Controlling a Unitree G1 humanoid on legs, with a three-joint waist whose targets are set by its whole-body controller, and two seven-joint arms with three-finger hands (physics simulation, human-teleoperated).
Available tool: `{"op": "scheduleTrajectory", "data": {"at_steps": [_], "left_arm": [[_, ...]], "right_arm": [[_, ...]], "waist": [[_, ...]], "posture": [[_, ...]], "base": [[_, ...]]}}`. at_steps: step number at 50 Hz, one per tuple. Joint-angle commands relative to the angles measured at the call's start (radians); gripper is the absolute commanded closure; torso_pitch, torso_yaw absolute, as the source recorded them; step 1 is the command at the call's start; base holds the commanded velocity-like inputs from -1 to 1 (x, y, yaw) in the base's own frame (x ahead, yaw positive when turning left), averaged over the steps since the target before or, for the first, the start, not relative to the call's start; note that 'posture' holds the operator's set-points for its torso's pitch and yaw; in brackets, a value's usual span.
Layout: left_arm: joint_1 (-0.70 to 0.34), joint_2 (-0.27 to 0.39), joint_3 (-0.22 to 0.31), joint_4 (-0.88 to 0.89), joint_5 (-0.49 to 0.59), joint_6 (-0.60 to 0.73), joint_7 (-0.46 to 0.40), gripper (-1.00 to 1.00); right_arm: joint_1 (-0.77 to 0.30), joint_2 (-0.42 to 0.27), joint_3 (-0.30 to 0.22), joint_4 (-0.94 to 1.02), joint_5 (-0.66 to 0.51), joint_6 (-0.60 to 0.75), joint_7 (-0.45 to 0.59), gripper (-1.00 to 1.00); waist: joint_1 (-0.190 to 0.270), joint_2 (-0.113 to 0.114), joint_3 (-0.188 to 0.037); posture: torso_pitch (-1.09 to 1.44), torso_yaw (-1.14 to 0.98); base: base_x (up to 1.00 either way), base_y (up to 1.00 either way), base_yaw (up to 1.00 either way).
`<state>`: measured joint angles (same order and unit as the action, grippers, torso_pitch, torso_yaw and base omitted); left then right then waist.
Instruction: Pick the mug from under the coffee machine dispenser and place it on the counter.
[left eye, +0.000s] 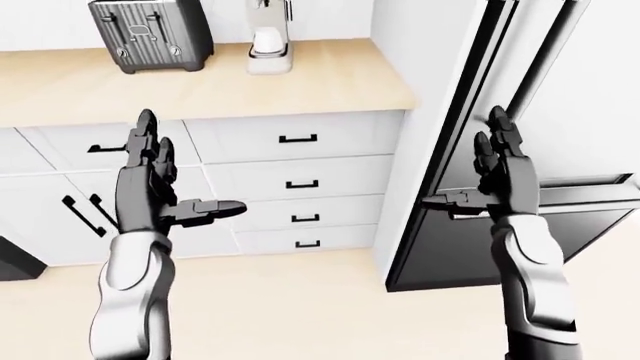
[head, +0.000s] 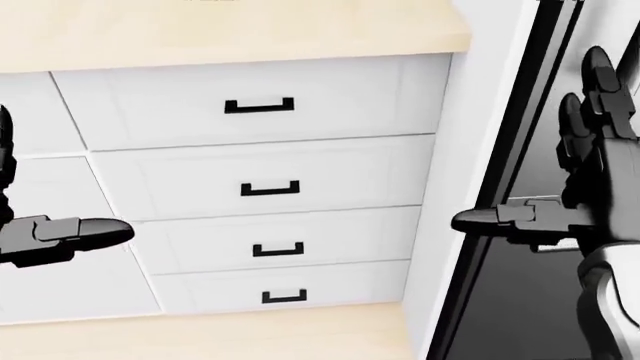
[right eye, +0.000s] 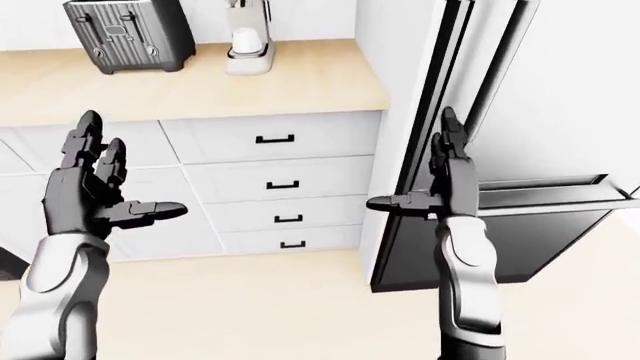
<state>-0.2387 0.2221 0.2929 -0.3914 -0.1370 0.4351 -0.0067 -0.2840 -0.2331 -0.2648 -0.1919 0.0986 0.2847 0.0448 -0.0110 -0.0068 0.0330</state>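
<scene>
A white mug (left eye: 267, 40) stands on the base of the coffee machine (left eye: 268, 63), under its dispenser, at the top of the left-eye view on the wooden counter (left eye: 210, 86). Both hands hang well below and short of it. My left hand (left eye: 190, 169) is open, fingers upright and thumb pointing right, in front of the white drawers (left eye: 298, 178). My right hand (left eye: 462, 161) is open too, raised before the fridge's edge, and holds nothing. The head view shows only the drawers and both hands, not the mug.
A dark toaster (left eye: 150, 34) sits on the counter left of the coffee machine. A tall fridge (left eye: 560, 112) with a dark lower door (left eye: 480, 247) fills the right side. Cabinet doors with black handles (left eye: 80, 214) are at the left. Pale wooden floor (left eye: 300, 307) lies below.
</scene>
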Motion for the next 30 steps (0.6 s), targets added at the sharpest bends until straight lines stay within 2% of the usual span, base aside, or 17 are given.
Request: {"op": "scheduleTrajectory", "data": {"at_steps": [1,2,3,4,5,6,7,10,15,17,18,19,20,21,24,28,30], "left_arm": [[-0.019,0.014,0.015,-0.032,0.003,-0.033,0.005,-1.0],[-0.02,0.014,0.016,-0.032,0.003,-0.033,0.005,-1.0],[-0.021,0.014,0.016,-0.032,0.003,-0.033,0.005,-1.0],[-0.02,0.014,0.016,-0.031,0.003,-0.034,0.005,-1.0],[-0.019,0.014,0.015,-0.031,0.003,-0.034,0.004,-1.0],[-0.019,0.014,0.015,-0.031,0.003,-0.034,0.004,-1.0],[-0.019,0.014,0.016,-0.032,0.003,-0.034,0.004,-1.0],[-0.019,0.014,0.015,-0.036,0.003,-0.03,0.004,-1.0],[-0.021,0.014,0.015,-0.04,0.004,-0.026,0.005,-1.0],[-0.021,0.014,0.015,-0.039,0.004,-0.026,0.004,-1.0],[-0.022,0.014,0.015,-0.039,0.004,-0.025,0.004,-1.0],[-0.022,0.015,0.015,-0.04,0.004,-0.024,0.004,-1.0],[-0.023,0.015,0.015,-0.04,0.004,-0.024,0.004,-1.0],[-0.024,0.015,0.015,-0.041,0.003,-0.022,0.004,-1.0],[-0.025,0.016,0.015,-0.044,0.003,-0.019,0.005,-1.0],[-0.025,0.015,0.014,-0.044,0.003,-0.019,0.006,-1.0],[-0.024,0.015,0.014,-0.045,0.003,-0.019,0.006,-1.0]], "right_arm": [[-0.024,-0.004,0.005,-0.037,0.003,-0.033,0.004,-1.0],[-0.024,-0.005,0.004,-0.037,0.004,-0.033,0.004,-1.0],[-0.024,-0.005,0.004,-0.037,0.004,-0.033,0.004,-1.0],[-0.023,-0.005,0.004,-0.038,0.003,-0.033,0.004,-1.0],[-0.021,-0.004,0.005,-0.039,0.003,-0.033,0.004,-1.0],[-0.021,-0.004,0.005,-0.041,0.003,-0.032,0.005,-1.0],[-0.021,-0.004,0.005,-0.042,0.003,-0.031,0.005,-1.0],[-0.021,-0.004,0.004,-0.043,0.002,-0.03,0.005,-1.0],[-0.024,-0.006,0.002,-0.042,0.001,-0.028,0.003,-1.0],[-0.024,-0.007,0.003,-0.041,-0.002,-0.028,0.003,-1.0],[-0.025,-0.008,0.002,-0.04,-0.002,-0.027,0.002,-1.0],[-0.026,-0.008,0.002,-0.039,-0.001,-0.026,0.003,-1.0],[-0.026,-0.008,0.002,-0.039,-0.002,-0.027,0.003,-1.0],[-0.027,-0.008,0.002,-0.038,-0.001,-0.026,0.003,-1.0],[-0.029,-0.009,0.002,-0.037,-0.002,-0.026,0.003,-1.0],[-0.029,-0.01,0.001,-0.035,-0.001,-0.029,0.003,-1.0],[-0.03,-0.01,0.001,-0.034,-0.001,-0.029,0.003,-1.0]], "waist": [[0.004,-0.001,-0.009],[0.0,0.018,-0.006],[-0.003,0.048,-0.005],[-0.004,0.09,-0.016],[0.004,0.117,-0.014],[0.008,0.07,-0.004],[0.005,0.081,-0.009],[0.016,0.058,-0.013],[0.023,0.006,0.0],[0.026,-0.029,-0.001],[0.026,-0.056,-0.008],[0.023,-0.094,-0.024],[0.012,-0.043,-0.004],[0.021,-0.056,0.0],[0.014,-0.037,-0.009],[0.006,0.009,0.005],[-0.001,0.047,0.004]], "posture": [[0.0,0.0],[0.0,0.0],[0.0,0.0],[0.0,0.0],[0.0,0.0],[0.0,0.0],[0.0,0.0],[0.0,0.0],[0.0,0.0],[0.0,0.0],[0.0,0.0],[0.0,0.0],[0.0,0.0],[0.0,0.0],[0.0,0.0],[0.0,0.0],[0.0,0.0]], "base": [[0.08,0.15,0.0],[0.12,0.09,0.0],[0.12,0.08,0.0],[0.13,0.07,0.0],[0.13,0.07,0.0],[0.13,0.06,0.0],[0.14,0.05,0.0],[0.18,0.01,0.0],[0.21,0.0,0.0],[0.22,0.0,0.0],[0.23,0.0,0.0],[0.27,0.0,0.0],[0.28,0.0,0.0],[0.27,0.0,0.0],[0.27,0.0,0.0],[0.3,0.0,0.0],[0.34,0.0,0.0]]}}
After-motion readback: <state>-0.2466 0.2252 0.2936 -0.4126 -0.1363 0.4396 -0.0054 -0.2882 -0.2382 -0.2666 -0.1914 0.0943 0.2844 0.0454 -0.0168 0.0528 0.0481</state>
